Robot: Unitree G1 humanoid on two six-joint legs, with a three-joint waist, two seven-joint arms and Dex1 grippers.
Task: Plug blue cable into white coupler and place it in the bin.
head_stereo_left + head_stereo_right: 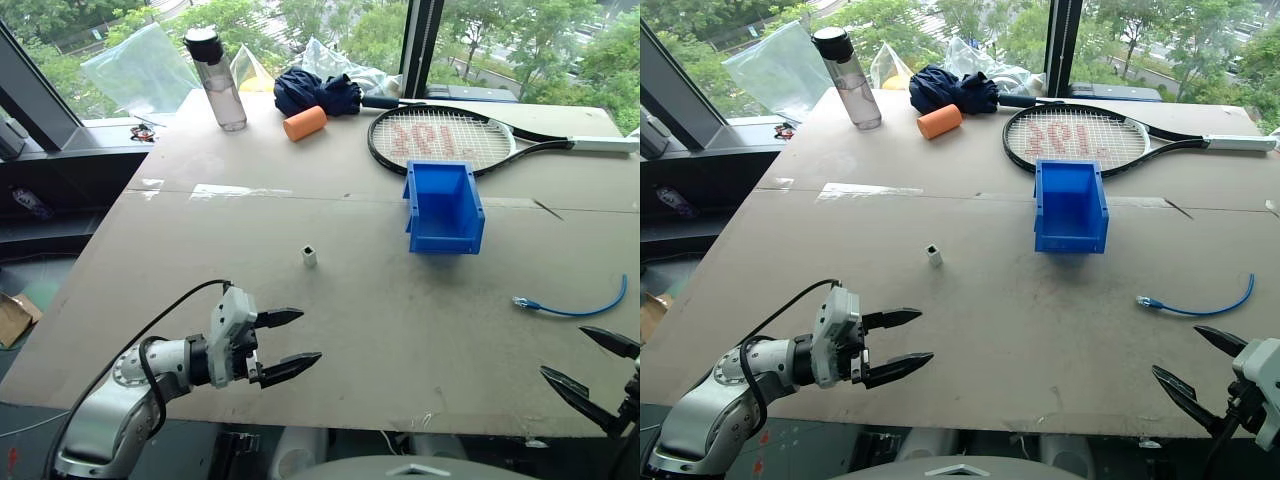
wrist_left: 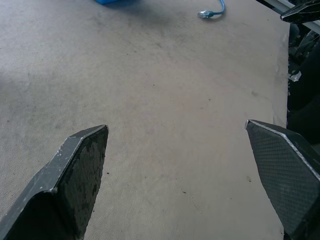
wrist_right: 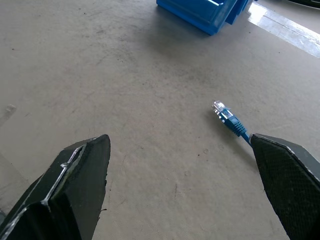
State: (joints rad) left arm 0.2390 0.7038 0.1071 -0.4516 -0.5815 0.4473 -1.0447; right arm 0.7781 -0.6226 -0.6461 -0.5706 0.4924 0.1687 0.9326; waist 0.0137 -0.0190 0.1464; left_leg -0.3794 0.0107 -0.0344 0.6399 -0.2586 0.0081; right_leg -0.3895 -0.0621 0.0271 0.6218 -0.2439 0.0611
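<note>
- Grey board tabletop fills most of the head views, with windows and green trees across the top of the frame
- My left claw sits at the lower left of the frame, low over the near edge of the board, both black fingers spread wide with nothing between them
- My right claw pokes in at the lower right corner, fingers just as wide apart and also empty
- Just above my right claw, at the right of the frame, the blue cable lies in a shallow curve on the board, its clear plug pointing toward frame centre, touching neither claw
- The white coupler stands alone near the middle of the frame, slightly left, well apart from the cable
- The bin sits right of centre, higher up, open top showing, nothing visible inside
- Behind the bin lies a tennis racket
- Farthest back, upper left to centre: a water bottle, an orange cylinder and a dark-blue cloth bundle
</note>
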